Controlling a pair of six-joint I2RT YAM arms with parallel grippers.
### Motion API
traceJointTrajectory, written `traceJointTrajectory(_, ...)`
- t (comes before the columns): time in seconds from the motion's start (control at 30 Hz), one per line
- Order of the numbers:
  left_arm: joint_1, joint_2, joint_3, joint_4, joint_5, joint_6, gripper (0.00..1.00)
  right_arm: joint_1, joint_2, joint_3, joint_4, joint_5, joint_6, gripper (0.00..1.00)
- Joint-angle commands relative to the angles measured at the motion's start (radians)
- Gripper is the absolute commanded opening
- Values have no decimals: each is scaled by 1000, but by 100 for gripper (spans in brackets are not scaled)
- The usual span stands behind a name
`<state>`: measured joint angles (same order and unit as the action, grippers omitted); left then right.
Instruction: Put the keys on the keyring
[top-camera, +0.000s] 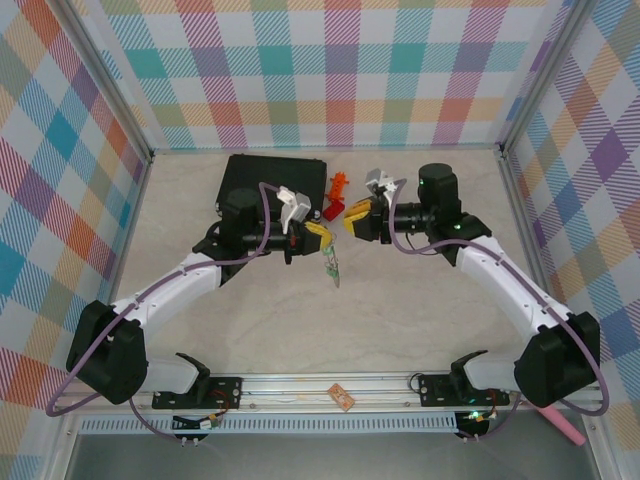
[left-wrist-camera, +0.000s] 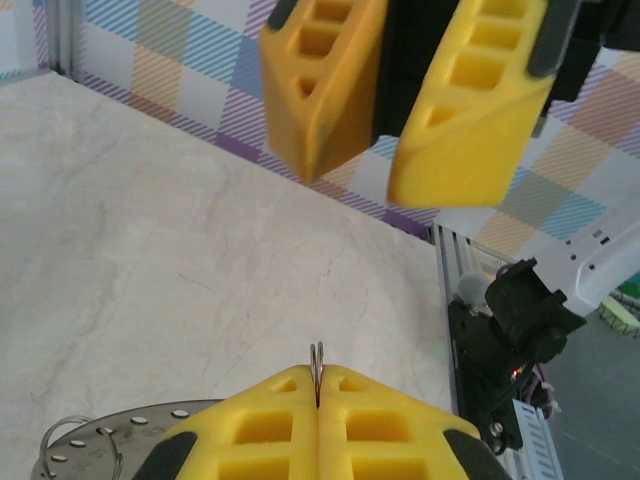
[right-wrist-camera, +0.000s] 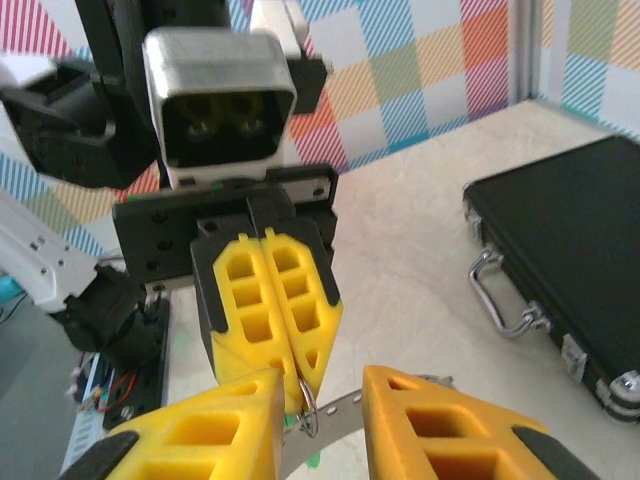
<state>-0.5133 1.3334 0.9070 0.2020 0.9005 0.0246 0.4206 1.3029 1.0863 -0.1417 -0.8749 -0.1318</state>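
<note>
- A pale marbled table (top-camera: 420, 300) sits inside walls of bright plaid (top-camera: 330, 70). The two arms meet head to head a little beyond the table's middle.
- The keyring (left-wrist-camera: 317, 358) stands edge-on as a thin double line of grey wire. It is pinched in the seam between the left gripper's yellow pads.
- In the right wrist view the keyring (right-wrist-camera: 308, 408) hangs as a small loop at 6 o'clock of those pads.
- The left gripper (top-camera: 322, 235) is clenched tight on the ring, pad against pad with no gap between them.
- The keys (top-camera: 330, 266) dangle at 6 o'clock from the left gripper in the overhead view, green tags showing, hanging above the table.
- The right gripper (top-camera: 350, 217) faces the left one from 2 o'clock, near it. Its jaws stand partly apart and nothing is caught between them.
- From its own wrist camera the right gripper (right-wrist-camera: 322, 385) has the wire loop just beside its left-hand finger. I cannot tell whether they touch.
- A flat grey strip with small holes (left-wrist-camera: 110, 445) shows at 8 o'clock of the left pads in the left wrist view.
- Red and orange plastic pieces (top-camera: 337, 195) lie at 12 o'clock of the grippers.
- A black case (top-camera: 275, 178) lies flat at 11 o'clock, behind the left arm.
</note>
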Motion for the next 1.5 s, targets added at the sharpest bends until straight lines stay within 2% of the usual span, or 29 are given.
traceJointTrajectory(0.0, -7, -12, 58, -82, 48, 93, 0, 20, 32, 41, -138, -47, -114, 27)
traceJointTrajectory(0.13, -7, 0, 83, -163, 48, 136, 0, 37, 75, 76, -206, -57, -161, 25)
traceJointTrajectory(0.33, -7, 11, 86, -177, 52, 144, 0, 69, 120, 110, -269, -44, -205, 24)
traceJointTrajectory(0.6, -7, 11, 88, -174, 48, 138, 0, 73, 140, 107, -269, -59, -209, 19)
traceJointTrajectory(0.9, -6, -4, 77, -154, 43, 128, 0, 76, 147, 90, -273, -61, -218, 20)
traceJointTrajectory(1.13, -7, 1, 81, -159, 47, 126, 0, 76, 138, 75, -265, -62, -216, 17)
traceJointTrajectory(1.47, -7, 0, 82, -151, 43, 121, 0, 75, 122, 38, -224, -70, -194, 19)
